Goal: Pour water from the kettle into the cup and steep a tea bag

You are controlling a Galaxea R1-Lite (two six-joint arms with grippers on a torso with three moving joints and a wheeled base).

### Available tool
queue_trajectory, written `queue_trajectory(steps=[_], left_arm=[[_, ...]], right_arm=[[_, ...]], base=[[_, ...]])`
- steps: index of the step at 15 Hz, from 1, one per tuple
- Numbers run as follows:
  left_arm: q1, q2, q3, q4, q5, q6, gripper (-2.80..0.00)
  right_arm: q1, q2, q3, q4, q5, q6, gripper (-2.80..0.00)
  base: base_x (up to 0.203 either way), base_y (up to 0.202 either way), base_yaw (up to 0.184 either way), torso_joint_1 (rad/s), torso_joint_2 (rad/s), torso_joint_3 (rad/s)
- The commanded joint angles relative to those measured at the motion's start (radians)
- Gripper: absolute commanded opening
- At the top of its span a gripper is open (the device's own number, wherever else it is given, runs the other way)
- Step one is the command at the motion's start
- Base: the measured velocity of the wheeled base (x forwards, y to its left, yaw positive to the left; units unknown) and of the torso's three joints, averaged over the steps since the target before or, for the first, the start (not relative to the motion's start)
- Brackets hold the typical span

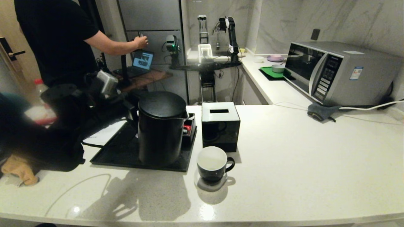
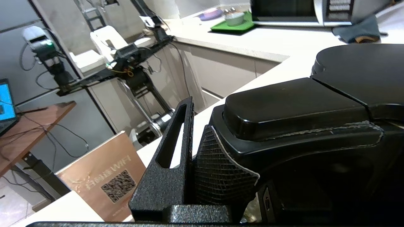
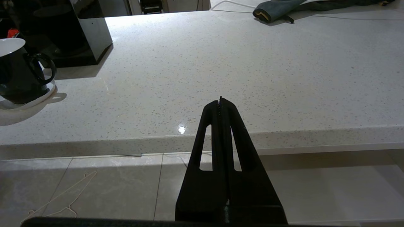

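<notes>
Left gripper (image 2: 202, 157) is clamped on the kettle (image 1: 161, 127) handle (image 2: 284, 126); right gripper (image 3: 221, 104) closed, empty, parked. Likely heavy with water and smooth, so hold the handle firmly and tilt slowly over the cup (image 1: 212, 164).

left hand (image 2: 202, 157) clamped around a handle; right hand (image 3: 220, 102) parked low, fingers pressed together.

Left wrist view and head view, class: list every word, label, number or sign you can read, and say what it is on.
Copper card: mirrored lettering above a QR code, not readable.
Microwave buttons and sticker: too small to read.
Laptop screen: too blurred.
Nothing else carries text.
</notes>
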Motion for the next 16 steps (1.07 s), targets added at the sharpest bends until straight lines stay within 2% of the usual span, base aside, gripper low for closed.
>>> queue_trajectory(steps=[1, 10, 16], left_arm=[[-0.003, -0.006, -0.005, 0.012, -0.002, 0.014, -2.8], [-0.007, -0.012, -0.008, 0.053, -0.002, 0.06, -2.8], [-0.022, -0.009, -0.008, 0.053, -0.002, 0.068, -2.8]], right_arm=[[0.0, 0.001, 0.0, -0.001, -0.001, 0.0, -2.8], [0.0, 0.001, 0.0, -0.001, -0.001, 0.0, -2.8], [-0.001, 0.001, 0.0, -0.001, -0.002, 0.0, -2.8]], base=[[0.0, 0.0, 0.0, 0.0, 0.0, 0.0], [0.0, 0.0, 0.0, 0.0, 0.0, 0.0], [0.0, 0.0, 0.0, 0.0, 0.0, 0.0]])
